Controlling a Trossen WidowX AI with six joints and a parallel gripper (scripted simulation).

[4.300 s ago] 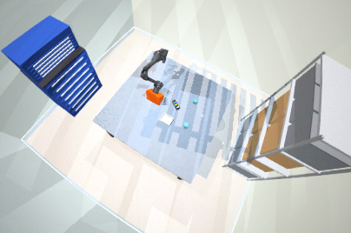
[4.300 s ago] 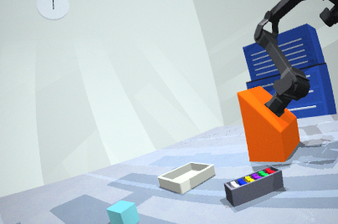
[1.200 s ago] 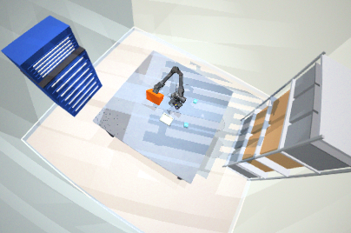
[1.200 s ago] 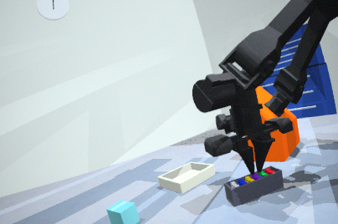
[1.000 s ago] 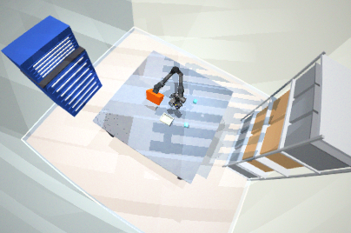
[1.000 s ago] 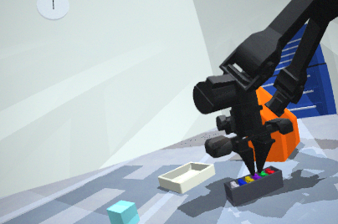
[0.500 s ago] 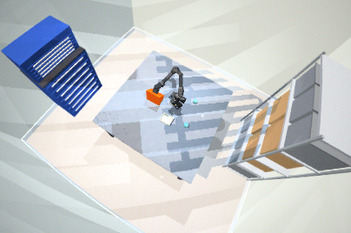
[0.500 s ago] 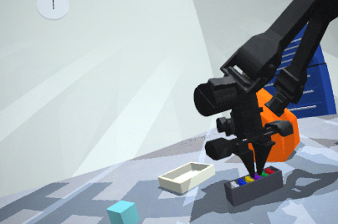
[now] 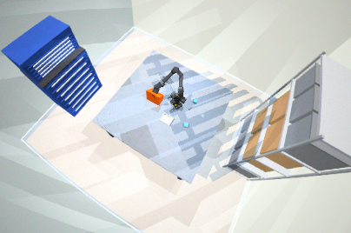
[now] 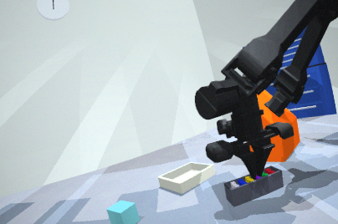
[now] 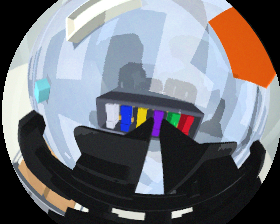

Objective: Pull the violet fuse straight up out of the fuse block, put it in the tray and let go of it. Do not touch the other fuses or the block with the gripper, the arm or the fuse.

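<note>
Gripper down on the violet fuse in the block.

The gripper [image 10: 256, 170] points straight down, fingers drawn narrow and pinching the violet fuse [image 11: 156, 123], which sits in the fuse block [image 10: 253, 189] between the yellow fuse [image 11: 141, 117] and the green fuse [image 11: 174, 120]. The tray [image 10: 186, 176] lies just beside the block, away from the worktop's edges.

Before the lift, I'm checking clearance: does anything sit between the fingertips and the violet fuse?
Nothing shows between them. In the wrist view the gripper fingers flank the violet fuse, still seated in the fuse block between its yellow and green neighbours.
</note>
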